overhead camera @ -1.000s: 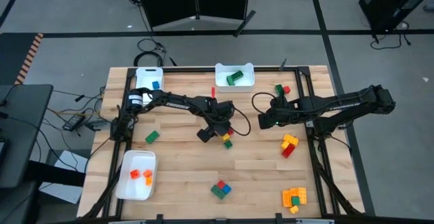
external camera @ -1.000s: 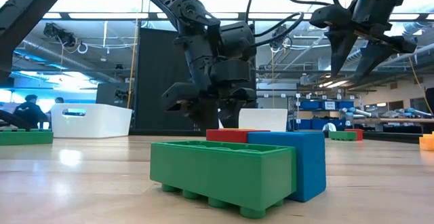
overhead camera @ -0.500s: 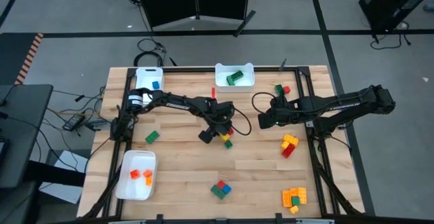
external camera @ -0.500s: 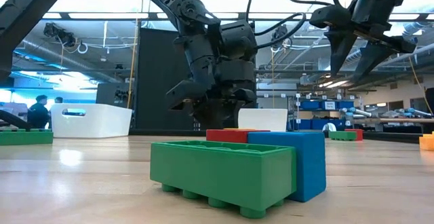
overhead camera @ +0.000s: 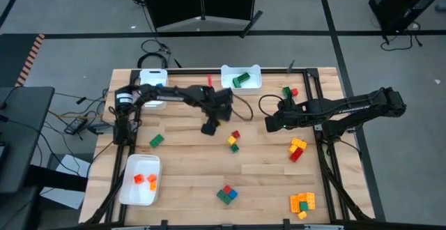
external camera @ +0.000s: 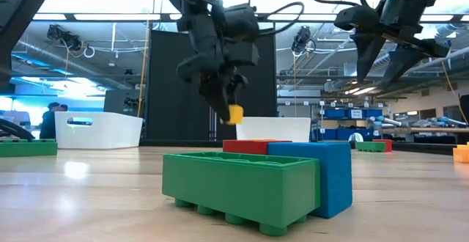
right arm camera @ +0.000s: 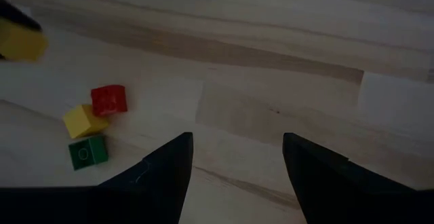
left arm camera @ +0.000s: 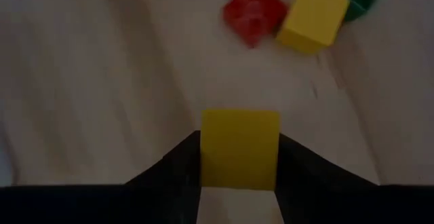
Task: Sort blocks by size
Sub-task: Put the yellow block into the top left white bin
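My left gripper (external camera: pixel 233 110) hangs over the table's middle, shut on a small yellow block (left arm camera: pixel 239 149) that shows in the low view as a yellow cube (external camera: pixel 234 114) above the table. Just to the near right of it, a red block (overhead camera: pixel 235 134), a yellow block (overhead camera: pixel 232 141) and a green block (overhead camera: pixel 234 148) rest flat on the wood. My right gripper (overhead camera: pixel 268 124) waits open above bare wood to the right of them, with nothing between its fingers (right arm camera: pixel 163 173). My left gripper pinches the small yellow block by two opposite sides (left arm camera: pixel 203 153) between its two fingers. The block sits at the fingers' free ends (external camera: pixel 226 99). They come from above, slanting down. The block is lifted clear of the table.
White trays: far left (overhead camera: pixel 152 77) with a blue block, far middle (overhead camera: pixel 254 80) with a green block, near left (overhead camera: pixel 132 188) with orange blocks. Loose blocks: green (overhead camera: pixel 156 140), red-green pair (overhead camera: pixel 288 90), yellow-red stack (overhead camera: pixel 297 149), orange-yellow cluster (overhead camera: pixel 302 203), green-blue-red cluster (overhead camera: pixel 226 194).
My left gripper has risen from beside the small blocks and gone toward the table's far edge, rolling about its own axis. The yellow block has come up with it, clear of the table. The red, yellow and green blocks have stayed on the wood.
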You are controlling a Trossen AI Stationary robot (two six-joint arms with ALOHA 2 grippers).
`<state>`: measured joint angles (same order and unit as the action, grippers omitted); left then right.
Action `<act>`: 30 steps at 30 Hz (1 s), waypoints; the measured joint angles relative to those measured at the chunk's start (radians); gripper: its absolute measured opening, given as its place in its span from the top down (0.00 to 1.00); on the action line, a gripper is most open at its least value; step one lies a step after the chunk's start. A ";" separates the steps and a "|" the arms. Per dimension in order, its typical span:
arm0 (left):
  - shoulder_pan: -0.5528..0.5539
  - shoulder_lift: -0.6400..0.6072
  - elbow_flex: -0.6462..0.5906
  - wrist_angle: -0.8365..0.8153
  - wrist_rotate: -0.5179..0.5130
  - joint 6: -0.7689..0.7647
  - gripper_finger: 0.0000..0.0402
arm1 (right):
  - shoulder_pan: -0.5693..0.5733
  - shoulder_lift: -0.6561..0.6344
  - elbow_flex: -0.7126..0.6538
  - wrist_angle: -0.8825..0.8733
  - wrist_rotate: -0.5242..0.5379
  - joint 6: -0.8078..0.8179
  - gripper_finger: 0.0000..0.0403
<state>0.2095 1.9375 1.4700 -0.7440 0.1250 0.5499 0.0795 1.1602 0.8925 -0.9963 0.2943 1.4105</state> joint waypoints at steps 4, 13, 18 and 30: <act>0.066 -0.047 0.000 -0.057 0.010 -0.090 0.62 | 0.000 0.000 0.000 0.000 0.001 0.000 0.40; 0.255 -0.156 0.000 -0.200 -0.092 -0.213 0.62 | 0.000 0.000 0.000 0.010 0.001 0.000 0.40; 0.399 -0.244 -0.075 -0.221 -0.116 -0.248 0.62 | 0.000 0.000 0.000 0.016 0.001 0.003 0.40; 0.740 -0.418 -0.280 -0.235 -0.234 -0.536 0.62 | 0.000 0.000 0.000 0.019 0.032 0.001 0.40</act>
<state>0.9498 1.5197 1.1899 -0.9791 -0.1094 0.0143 0.0795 1.1603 0.8928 -0.9768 0.3259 1.4119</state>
